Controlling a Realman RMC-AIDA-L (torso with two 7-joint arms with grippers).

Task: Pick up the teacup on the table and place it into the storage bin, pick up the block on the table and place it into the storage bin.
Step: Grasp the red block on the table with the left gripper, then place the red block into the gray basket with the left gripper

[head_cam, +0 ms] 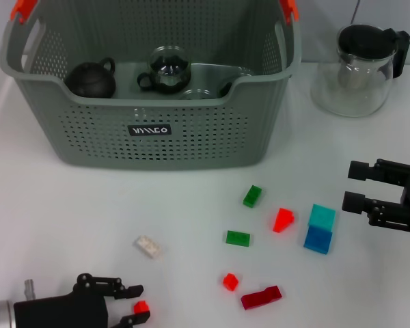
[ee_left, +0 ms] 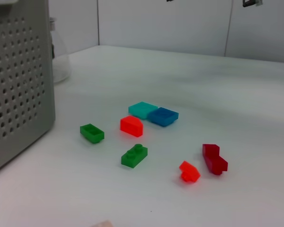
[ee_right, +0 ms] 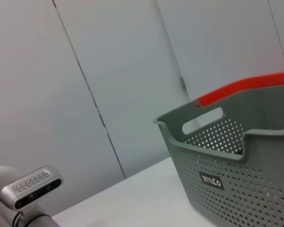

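- Storage bin – grey-green, perforated, orange handle clips, black label; stands at the far side of the white table.
- Contents of bin: dark teapot, glass teacup, further glassware only partly visible.
- Blocks loose on the table before the bin: two green blocks, red wedge, teal block touching blue block, small red block, dark red block, white block.
- Left gripper – low at the near left, fingers closing on a red block.
- Right gripper – at the right edge, fingers apart, holding nothing.
- Glass teapot with black lid, far right, beside the bin.
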